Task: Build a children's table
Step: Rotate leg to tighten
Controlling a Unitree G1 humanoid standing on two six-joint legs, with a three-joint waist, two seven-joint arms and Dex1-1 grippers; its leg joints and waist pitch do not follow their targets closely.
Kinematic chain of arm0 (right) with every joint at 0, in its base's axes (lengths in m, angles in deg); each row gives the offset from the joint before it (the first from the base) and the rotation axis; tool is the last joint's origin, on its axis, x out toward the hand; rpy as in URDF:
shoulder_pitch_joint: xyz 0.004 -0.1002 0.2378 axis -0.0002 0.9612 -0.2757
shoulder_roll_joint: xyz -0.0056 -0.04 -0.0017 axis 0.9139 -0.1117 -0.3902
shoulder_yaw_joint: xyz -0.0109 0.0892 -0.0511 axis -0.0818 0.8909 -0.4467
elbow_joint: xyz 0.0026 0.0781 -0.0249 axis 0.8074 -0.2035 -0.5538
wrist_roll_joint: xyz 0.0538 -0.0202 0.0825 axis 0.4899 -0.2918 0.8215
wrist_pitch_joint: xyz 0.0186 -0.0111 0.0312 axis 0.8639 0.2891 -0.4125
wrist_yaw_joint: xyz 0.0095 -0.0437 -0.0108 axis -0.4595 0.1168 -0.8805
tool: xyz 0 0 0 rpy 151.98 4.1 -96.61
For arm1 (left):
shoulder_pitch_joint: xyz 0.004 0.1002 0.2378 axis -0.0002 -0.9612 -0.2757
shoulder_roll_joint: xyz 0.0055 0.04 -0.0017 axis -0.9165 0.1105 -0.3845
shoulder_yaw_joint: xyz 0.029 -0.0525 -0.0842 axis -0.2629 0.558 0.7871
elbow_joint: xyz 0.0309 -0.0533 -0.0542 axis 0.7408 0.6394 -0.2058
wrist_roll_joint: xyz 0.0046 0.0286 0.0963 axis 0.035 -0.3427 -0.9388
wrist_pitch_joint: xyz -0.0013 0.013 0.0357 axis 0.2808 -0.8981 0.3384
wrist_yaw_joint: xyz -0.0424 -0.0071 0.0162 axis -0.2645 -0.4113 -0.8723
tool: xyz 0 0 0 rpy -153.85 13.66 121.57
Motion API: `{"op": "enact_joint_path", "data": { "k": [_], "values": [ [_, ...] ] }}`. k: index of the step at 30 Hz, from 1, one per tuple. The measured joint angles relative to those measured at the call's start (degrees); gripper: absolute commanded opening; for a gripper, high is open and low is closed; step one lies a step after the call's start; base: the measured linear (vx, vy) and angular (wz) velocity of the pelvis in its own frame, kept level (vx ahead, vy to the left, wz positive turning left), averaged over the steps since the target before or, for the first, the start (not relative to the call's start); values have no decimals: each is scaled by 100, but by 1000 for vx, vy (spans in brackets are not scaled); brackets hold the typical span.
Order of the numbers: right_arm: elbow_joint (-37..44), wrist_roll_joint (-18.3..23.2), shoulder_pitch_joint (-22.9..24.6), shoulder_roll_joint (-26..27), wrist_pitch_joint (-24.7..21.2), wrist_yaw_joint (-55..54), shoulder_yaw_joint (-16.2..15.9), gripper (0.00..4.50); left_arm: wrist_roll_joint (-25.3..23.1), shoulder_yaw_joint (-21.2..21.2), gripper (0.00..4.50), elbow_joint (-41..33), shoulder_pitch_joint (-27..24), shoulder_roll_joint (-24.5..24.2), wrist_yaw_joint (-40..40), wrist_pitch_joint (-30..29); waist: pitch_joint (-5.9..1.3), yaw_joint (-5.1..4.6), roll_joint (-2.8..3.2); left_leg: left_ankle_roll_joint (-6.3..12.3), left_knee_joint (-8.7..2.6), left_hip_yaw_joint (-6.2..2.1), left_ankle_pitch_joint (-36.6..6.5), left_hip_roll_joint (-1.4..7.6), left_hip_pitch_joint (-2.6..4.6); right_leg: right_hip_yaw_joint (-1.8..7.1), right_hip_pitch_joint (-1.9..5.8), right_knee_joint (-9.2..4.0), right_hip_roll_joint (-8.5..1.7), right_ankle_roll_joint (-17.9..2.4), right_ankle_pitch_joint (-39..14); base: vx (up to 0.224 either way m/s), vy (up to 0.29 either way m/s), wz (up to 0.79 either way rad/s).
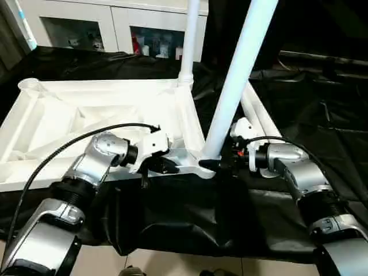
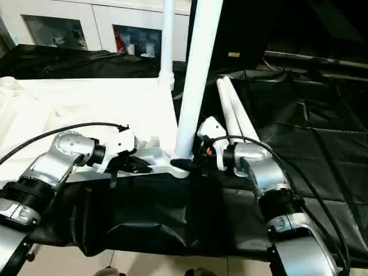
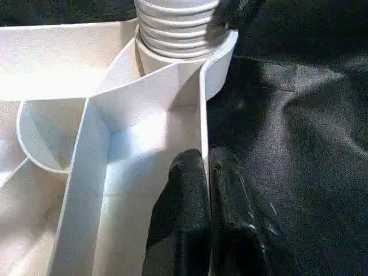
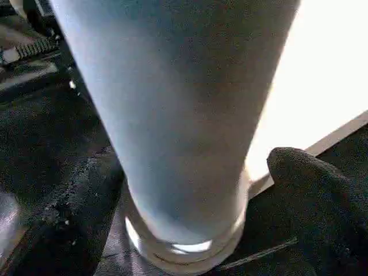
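Two hands | left hand (image 3: 207, 190) pinching tabletop (image 1: 69, 115) rim | right hand (image 4: 184, 190) spread wide around leg (image 1: 230, 103) | writing: unreadable

Head pair looks down over tabletop (image 1: 86, 115); both wrist views close on near-corner leg (image 4: 178, 115)

The two standing legs (image 1: 238, 80) (image 1: 188, 40) run off the top edge, so their ends are cut off. The tabletop (image 1: 69, 123) is cut off beside the left arm. Things behind the cabinet (image 1: 115, 26) glass past the tabletop are too small to tell.
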Motion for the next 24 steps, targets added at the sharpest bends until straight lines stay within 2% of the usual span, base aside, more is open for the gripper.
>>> {"op": "enact_joint_path", "data": {
  "k": [2,4,6,9,17,24],
  "values": [
    [17,-39,6,-2,-9,35,-41,427,0,0,0,0,0,-4,-35,21,0,3,0,4,-1,0,2,0,-3,0,-1,0,0,0,0,0,0,0],
    [19,-58,8,-3,-11,43,-85,394,0,0,0,1,-1,-6,-41,44,0,7,0,4,0,-1,2,0,-4,-1,-2,0,0,0,0,0,0,0],
    [18,-71,22,1,-11,44,-101,389,0,0,0,0,-1,-5,-41,51,0,9,0,5,1,-1,2,0,-6,-1,-2,0,1,0,0,0,0,0],
    [18,-73,36,14,-18,44,-107,351,0,1,0,1,-2,-6,-41,51,0,7,0,4,4,-2,2,0,-7,-1,-2,1,0,0,0,0,0,0],
    [83,-46,77,25,-68,43,-108,288,0,1,0,2,-4,-16,-74,51,0,11,1,4,9,-4,2,1,-6,-2,-1,8,1,0,0,0,0,0],
    [164,-7,235,264,-176,-412,59,276,8,73,0,34,-15,30,72,-155,0,-6,0,-4,25,-5,0,3,1,-1,2,25,0,-1,2,0,0,0]
  ]
}}
